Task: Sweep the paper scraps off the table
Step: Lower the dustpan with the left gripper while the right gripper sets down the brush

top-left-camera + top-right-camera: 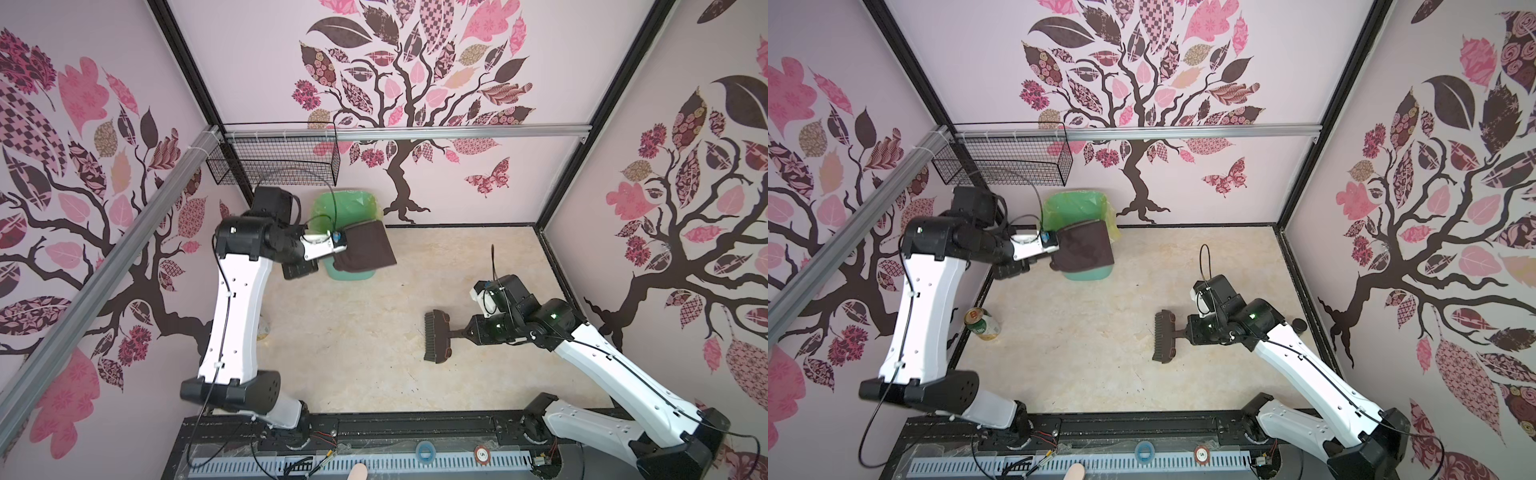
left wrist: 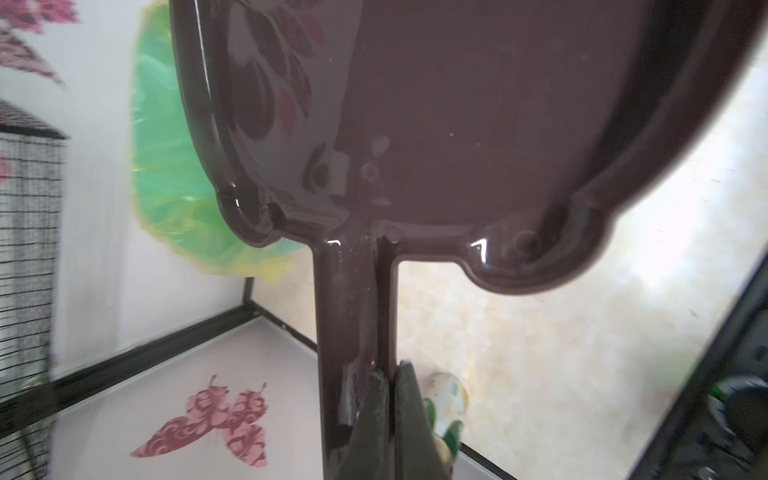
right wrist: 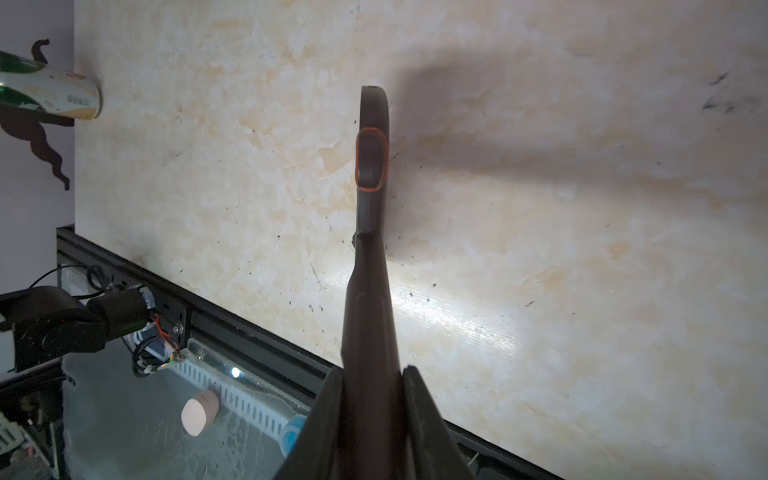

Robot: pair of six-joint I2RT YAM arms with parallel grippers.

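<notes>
While left pincer (image 2: 390, 388) clamps the dustpan (image 1: 365, 247) over the green-lined bin (image 1: 353, 275), right pincer (image 3: 372, 388) clamps the brush (image 1: 434, 336), bin contents unclear

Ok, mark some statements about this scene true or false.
The left gripper is shut on the handle of the dark brown plastic dustpan. True.
The dustpan lies flat on the cream marbled table. False: it is held above the mint-green plastic bin.
The right gripper grips the dark brown bristle brush by its handle. True.
Orange paper scraps litter the table's middle. False: none shows there.
A green and cream drink can stands on the table. True.
</notes>
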